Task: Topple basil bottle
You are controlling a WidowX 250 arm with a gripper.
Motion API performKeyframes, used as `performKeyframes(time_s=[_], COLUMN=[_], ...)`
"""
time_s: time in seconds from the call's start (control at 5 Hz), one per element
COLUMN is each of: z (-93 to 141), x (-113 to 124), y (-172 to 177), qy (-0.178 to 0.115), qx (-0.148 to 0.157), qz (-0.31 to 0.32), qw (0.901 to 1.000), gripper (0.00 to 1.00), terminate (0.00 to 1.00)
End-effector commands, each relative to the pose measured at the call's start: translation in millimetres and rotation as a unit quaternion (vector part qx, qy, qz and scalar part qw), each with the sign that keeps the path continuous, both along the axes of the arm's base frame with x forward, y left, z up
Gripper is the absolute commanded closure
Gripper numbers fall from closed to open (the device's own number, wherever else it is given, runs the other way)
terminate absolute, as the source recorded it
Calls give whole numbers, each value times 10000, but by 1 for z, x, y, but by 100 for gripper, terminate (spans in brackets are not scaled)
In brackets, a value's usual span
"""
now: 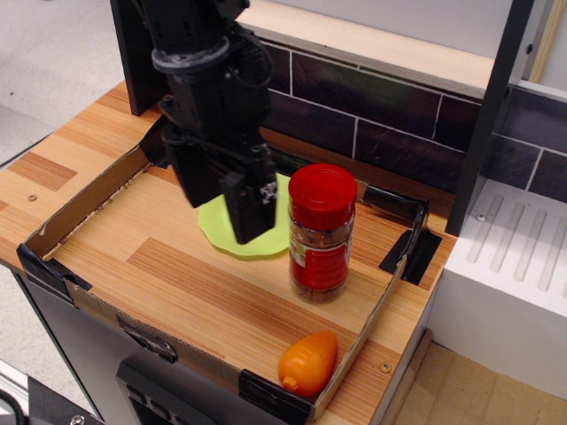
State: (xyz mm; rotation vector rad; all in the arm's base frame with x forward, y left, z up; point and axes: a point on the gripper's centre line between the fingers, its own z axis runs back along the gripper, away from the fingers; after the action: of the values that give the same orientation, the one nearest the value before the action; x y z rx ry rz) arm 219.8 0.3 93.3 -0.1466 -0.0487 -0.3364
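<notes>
One basil bottle point(322, 232) beside claw point(232, 205).

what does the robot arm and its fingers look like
The arm is matte black throughout, blocky and boxy, with black cables looping beside the wrist. A grey ring bands the wrist. The gripper ends in broad, flat black fingers, with a small pale marking near one.

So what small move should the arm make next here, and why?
Probably a short sideways push toward the basil bottle, striking near its red cap. The bottle stands upright and untouched, and the gripper hangs just beside it over the green plate, apart from it. Contact up high should tip it rather than slide it.
</notes>
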Motion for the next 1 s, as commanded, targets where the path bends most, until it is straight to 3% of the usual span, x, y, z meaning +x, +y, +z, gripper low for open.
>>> performKeyframes(time_s=[0.0,0.4,0.8], z=[10,12,8], x=[14,26,34], y=[-15,-32,-39], qy=[-396,-234,-386], qx=[101,0,14], qz=[210,413,530], qw=[9989,9989,9978], gripper=[0,0,0], terminate=[0,0,0])
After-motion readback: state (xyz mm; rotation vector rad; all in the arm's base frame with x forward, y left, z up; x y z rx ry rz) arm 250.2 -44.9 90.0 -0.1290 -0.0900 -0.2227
